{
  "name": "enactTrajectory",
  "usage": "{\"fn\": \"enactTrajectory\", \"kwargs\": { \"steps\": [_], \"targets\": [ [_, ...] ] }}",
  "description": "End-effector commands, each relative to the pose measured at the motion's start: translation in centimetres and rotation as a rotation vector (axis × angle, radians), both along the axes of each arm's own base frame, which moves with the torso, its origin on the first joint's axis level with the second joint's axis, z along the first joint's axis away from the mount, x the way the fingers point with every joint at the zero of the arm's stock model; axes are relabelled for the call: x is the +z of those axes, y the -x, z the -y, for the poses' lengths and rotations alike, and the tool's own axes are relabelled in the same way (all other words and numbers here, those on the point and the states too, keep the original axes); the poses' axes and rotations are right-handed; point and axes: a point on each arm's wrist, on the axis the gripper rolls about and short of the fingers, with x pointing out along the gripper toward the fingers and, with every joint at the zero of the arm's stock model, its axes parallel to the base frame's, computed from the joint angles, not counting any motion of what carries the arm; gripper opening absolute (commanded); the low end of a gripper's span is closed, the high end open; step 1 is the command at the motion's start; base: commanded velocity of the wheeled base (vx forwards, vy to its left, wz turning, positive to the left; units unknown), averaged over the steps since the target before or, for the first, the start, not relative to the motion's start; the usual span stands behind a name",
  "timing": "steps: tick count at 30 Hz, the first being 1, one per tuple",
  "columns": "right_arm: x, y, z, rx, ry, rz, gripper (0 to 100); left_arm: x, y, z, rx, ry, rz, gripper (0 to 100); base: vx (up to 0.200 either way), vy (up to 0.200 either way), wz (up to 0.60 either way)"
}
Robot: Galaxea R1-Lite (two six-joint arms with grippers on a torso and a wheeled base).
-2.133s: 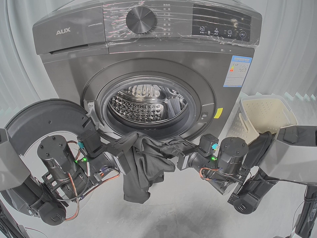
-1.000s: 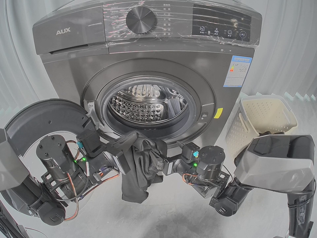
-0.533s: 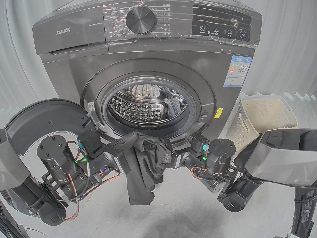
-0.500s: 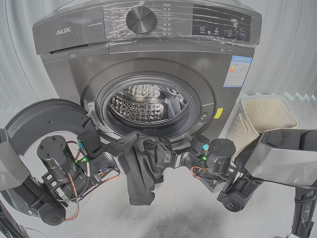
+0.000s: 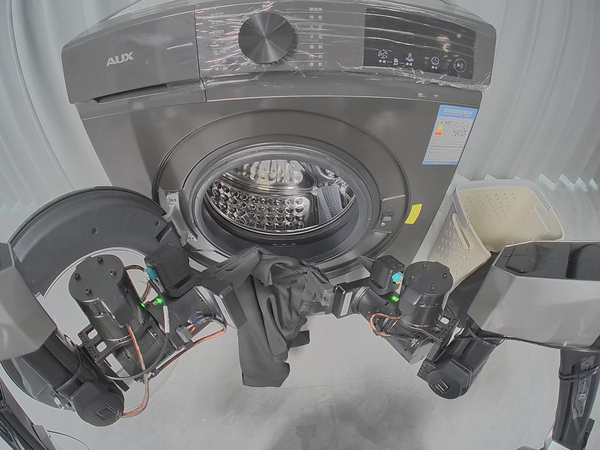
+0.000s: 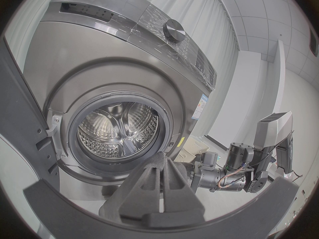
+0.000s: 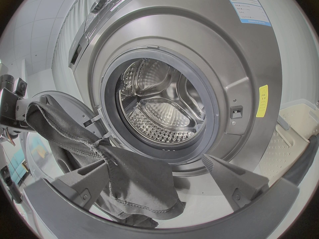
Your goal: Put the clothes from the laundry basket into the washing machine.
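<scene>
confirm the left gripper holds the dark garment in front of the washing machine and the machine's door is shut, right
No, the door is swung open, clear in the head view, with the drum exposed. The rest stands: the left gripper holds the dark garment in front of the washing machine.

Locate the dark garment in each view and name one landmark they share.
Head view: the dark garment hangs just below the drum opening.
Left wrist view: seemingly a dark sliver beside the shut left gripper.
Right wrist view: draped over one finger of the open right gripper.
Shared landmark: the drum opening.
</scene>
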Motion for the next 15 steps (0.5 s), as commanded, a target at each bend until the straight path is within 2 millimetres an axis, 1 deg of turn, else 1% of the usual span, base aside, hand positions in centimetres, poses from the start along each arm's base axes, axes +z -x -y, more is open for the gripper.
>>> {"fn": "enactTrajectory", "kwargs": {
  "steps": [1,9,15],
  "targets": [
    [0.0,0.0,-0.3,0.006,-0.002,0.005,100,0.0,0.0,0.0,0.000,0.001,0.001,0,0.000,0.000,0.00],
    [-0.1,0.0,-1.9,0.040,-0.005,0.022,100,-0.1,0.0,0.1,-0.001,-0.003,-0.004,0,0.000,0.000,0.00],
    [-1.0,-0.2,-2.5,0.051,0.004,0.015,100,-0.1,0.0,0.1,-0.001,-0.002,-0.003,0,0.000,0.000,0.00]
  ]
}}
